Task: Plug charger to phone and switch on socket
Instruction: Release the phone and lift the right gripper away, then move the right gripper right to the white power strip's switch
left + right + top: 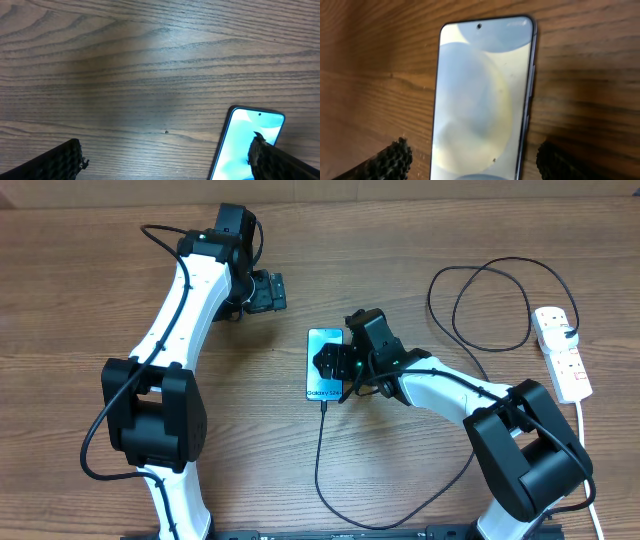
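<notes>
We judge the charger (318, 460) plugged into the phone (322, 343); left claw (170, 162) and right claw (477, 160) both spread, the socket (562, 352) switch needs pressing next.

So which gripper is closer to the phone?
The right. The right gripper hangs open directly above the phone, straddling it; the left gripper sits apart, over bare table.

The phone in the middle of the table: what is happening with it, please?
The right gripper hangs over the phone, which lies flat on the table, fingers open on either side, not gripping it. The black cable runs from the socket to the phone's bottom edge; whether it is plugged in is unclear. The left gripper is open over bare wood, holding nothing.
</notes>
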